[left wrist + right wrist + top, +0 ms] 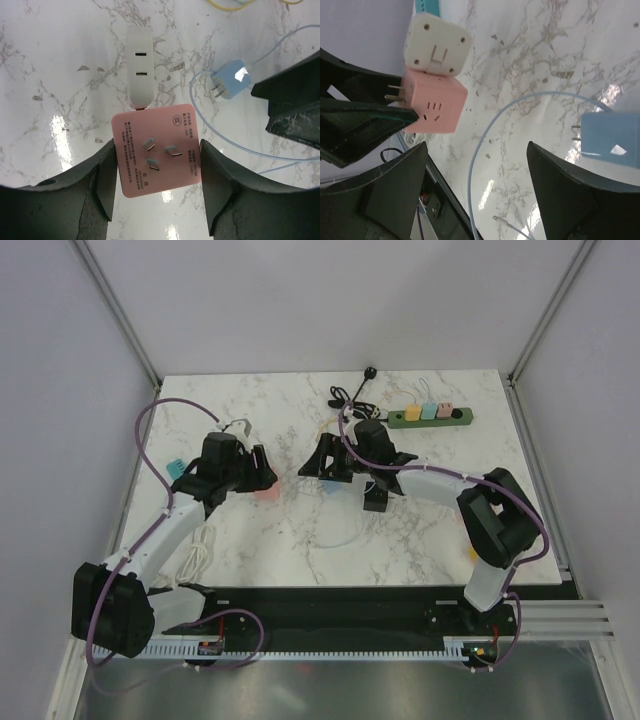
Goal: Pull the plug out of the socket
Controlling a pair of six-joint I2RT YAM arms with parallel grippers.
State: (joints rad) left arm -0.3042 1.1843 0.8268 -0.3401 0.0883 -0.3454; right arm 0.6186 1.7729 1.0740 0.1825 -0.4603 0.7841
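A: Left arm, status?
B: I see the left gripper [157, 185] about half spread, its fingers pressed against both flanks of the pink socket cube [157, 150]. The cube's prong face is turned to the wrist camera. A white adapter [139, 65] sits joined to its far side.
A: And the plug?
B: The blue plug [231, 80] lies on the marble table [250, 400], apart from the cube with its prongs bare. Its pale cable [470, 175] loops over the surface.
A: Right arm?
B: I read the right gripper [477, 185] as spread wide with nothing in its grasp. It hangs over the cable, with the plug just beside one finger.
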